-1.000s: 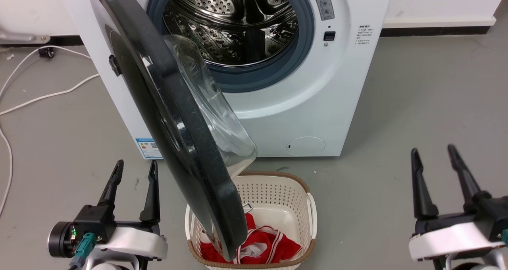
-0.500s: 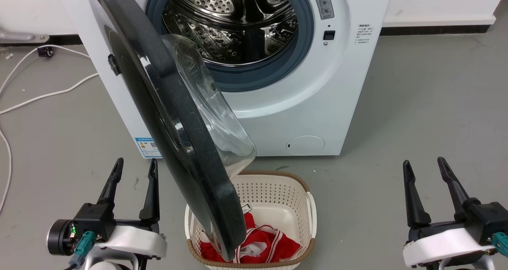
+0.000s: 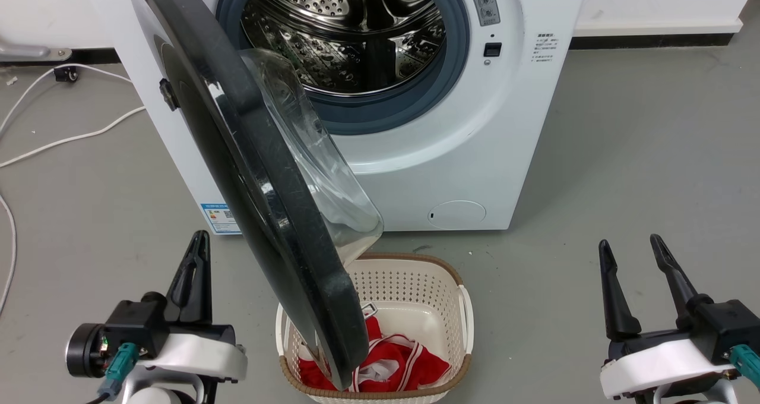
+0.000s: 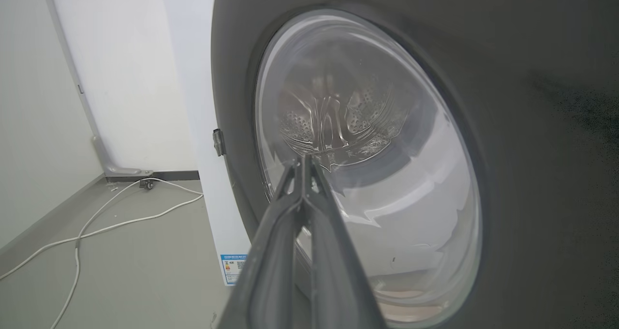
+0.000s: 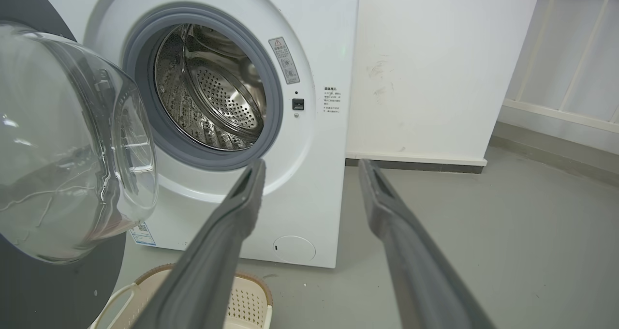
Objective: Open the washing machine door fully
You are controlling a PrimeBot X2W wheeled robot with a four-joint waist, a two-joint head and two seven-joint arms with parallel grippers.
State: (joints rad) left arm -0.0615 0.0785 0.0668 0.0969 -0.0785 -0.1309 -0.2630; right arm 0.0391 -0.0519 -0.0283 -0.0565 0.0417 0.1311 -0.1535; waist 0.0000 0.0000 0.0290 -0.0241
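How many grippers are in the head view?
2. The left gripper, shut, is at lower left beside the washing machine door; the right gripper, open, is at lower right above the floor.

The door juts out edge-on, splitting left from right, with its lower edge over the basket. To its right the drum mouth is unblocked. To its left is open floor crossed by a cable.
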